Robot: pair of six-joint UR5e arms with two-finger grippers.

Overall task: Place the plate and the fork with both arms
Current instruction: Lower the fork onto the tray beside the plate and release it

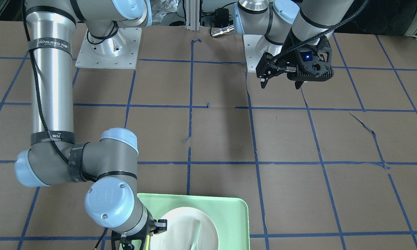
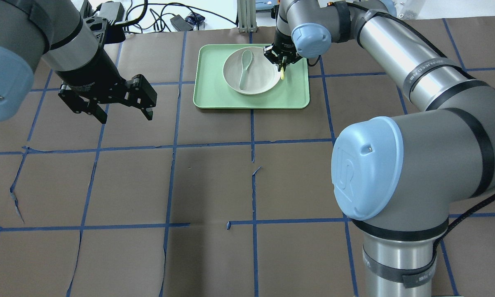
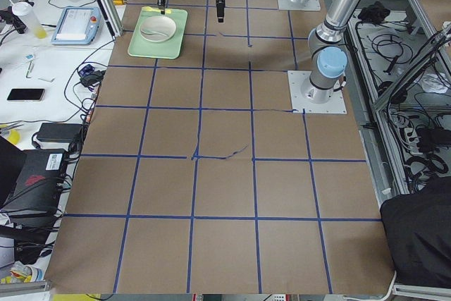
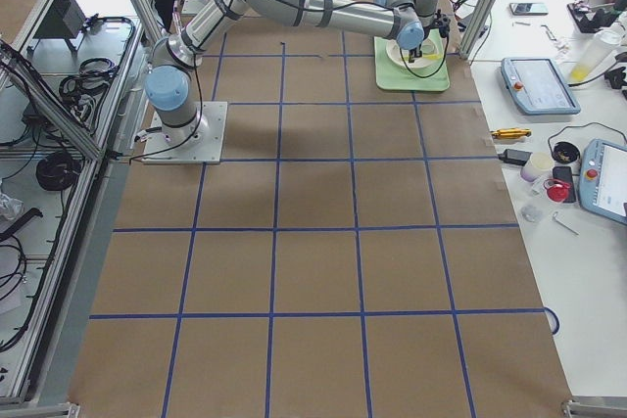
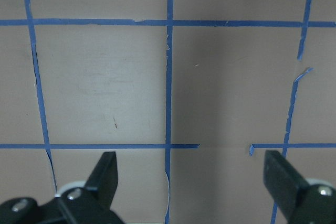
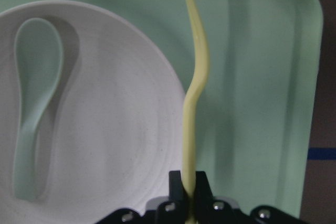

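While over the tray [image 2: 214, 95] — fork [image 6: 195, 93] in right tool [image 6: 189, 183].

One plate [image 2: 263, 76], one fork [image 6: 192, 109], one spoon [image 2: 245, 68], one tray [image 2: 212, 84]; left gripper [image 2: 125, 118], right gripper [image 2: 283, 64].

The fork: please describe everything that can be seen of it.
The fork is slim, pale yellow and plastic-looking, seen edge-on with a gentle S-curve; its tines are not discernible. One end is pinched in the right gripper; the rest reaches out over the mint-green tray, just beside the rim of the off-white plate. Whether it touches the tray cannot be told.
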